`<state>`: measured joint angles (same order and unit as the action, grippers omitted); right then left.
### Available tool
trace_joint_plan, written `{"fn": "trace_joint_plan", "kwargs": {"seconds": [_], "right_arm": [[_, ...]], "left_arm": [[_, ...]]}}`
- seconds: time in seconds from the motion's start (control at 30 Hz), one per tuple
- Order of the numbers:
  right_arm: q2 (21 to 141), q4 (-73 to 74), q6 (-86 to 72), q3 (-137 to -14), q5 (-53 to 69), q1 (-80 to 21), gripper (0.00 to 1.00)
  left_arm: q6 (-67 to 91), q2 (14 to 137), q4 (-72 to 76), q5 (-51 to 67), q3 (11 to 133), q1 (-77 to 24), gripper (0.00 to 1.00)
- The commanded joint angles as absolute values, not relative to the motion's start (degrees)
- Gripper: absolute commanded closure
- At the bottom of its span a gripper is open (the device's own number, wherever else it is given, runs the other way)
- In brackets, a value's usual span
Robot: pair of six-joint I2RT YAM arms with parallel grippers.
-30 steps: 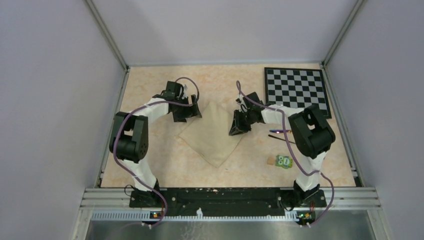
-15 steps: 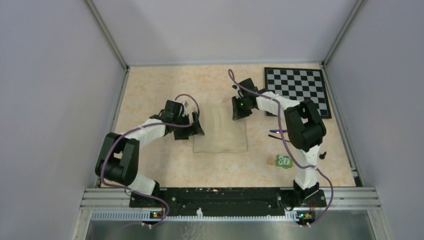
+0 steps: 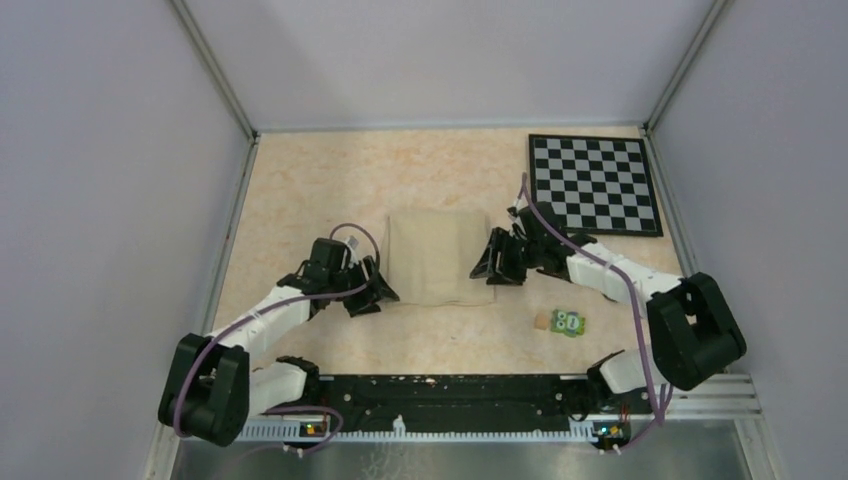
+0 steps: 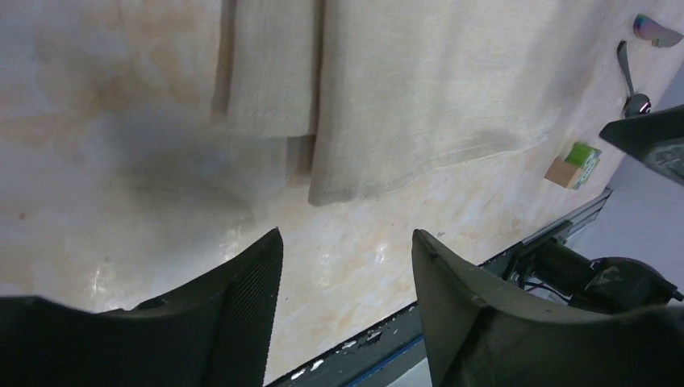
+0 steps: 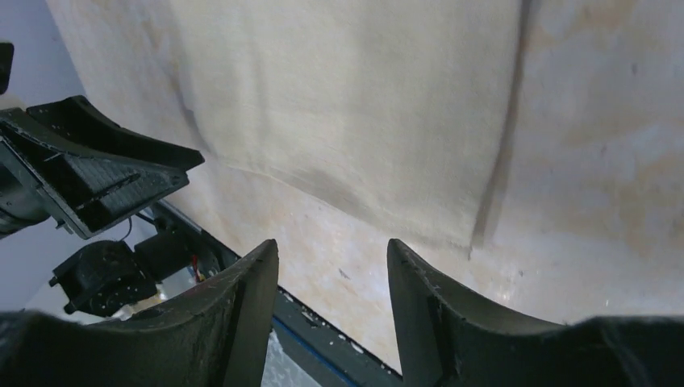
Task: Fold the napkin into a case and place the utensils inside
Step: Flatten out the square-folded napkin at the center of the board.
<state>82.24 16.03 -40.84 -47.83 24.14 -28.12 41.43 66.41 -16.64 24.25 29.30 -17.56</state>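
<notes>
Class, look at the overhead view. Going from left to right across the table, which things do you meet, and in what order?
left gripper → napkin → right gripper → small tan cube → green block. The chessboard is left out because it spans above the last two.

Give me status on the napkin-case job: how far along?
Done: the napkin lies flat, folded into a wide layered rectangle. In hand: nothing; the left hand and right hand hover open on either side of it. Left: narrower folds, then the utensils, lying on the table beside it, go inside.
</notes>
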Motion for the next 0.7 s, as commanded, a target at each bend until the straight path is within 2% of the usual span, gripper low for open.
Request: {"fn": "trace_joint_plan", "kwargs": {"seconds": [0.0,0.17,0.33,0.53,0.67], "right_arm": [[76.7,7.4,-52.5,-41.1,24.2,-28.3,0.48],[76.1,13.5,-49.8,-41.5,19.9,-28.3,0.48],[74.3,12.3,-54.4,-38.1,18.1,-28.2,0.51],[73.6,14.7,-58.3,-37.3,14.8,-28.2,0.41],[76.7,21.6,-59.1,-40.4,12.9,-28.3,0.41]], "left_arm": [[50.0,61.1,-7.5,25.0,24.3,-17.3,0.37],[50.7,60.8,-4.8,23.8,21.7,-17.3,0.5],[50.3,63.4,-2.3,24.7,20.8,-17.3,0.56],[48.8,64.7,-3.0,23.6,21.0,-17.3,0.56],[47.9,66.1,-3.6,23.2,21.5,-17.3,0.55]]}}
